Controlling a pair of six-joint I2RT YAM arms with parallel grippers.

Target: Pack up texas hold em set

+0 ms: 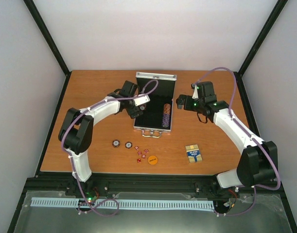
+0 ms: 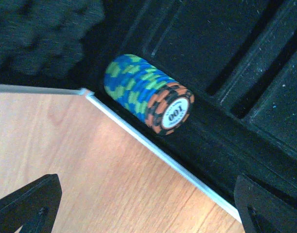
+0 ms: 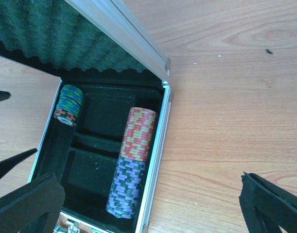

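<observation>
Locate the case [image 1: 156, 76] at the middle of the counter [image 1: 90, 87], lid propped up toward the far edge, tray facing up to take parts from above. Note the silver aluminium frame, black moulded tray with long slots, ridged foam inside the lid, and metal handle on the near wall.

Check the left pincer [image 1: 134, 111]: poised over the left wall of the case, spread fully wide, holding nothing. Check the right pincer [image 1: 181, 103]: just beside the right wall, likewise spread wide and empty. Presumably stationed on either flank so as to reach both the tray and the loose parts without crossing.

Confirm chips already slotted on edge, probably to fill each slot as a tidy roll:
- Left slot: a blue-green stack [image 2: 131, 87] capped by an orange-black chip [image 2: 171, 114] marked 100.
- Right slot: a red-yellow stack [image 3: 138, 133] and, touching it end to end, a purple-grey stack [image 3: 125, 187].
- Middle compartments bare.

Still to pack, on the near counter and apart from the case:
- two loose chips [image 1: 116, 143]
- tiny red dice [image 1: 142, 154]
- orange disc [image 1: 152, 158]
- blue-yellow card deck [image 1: 193, 153]
</observation>
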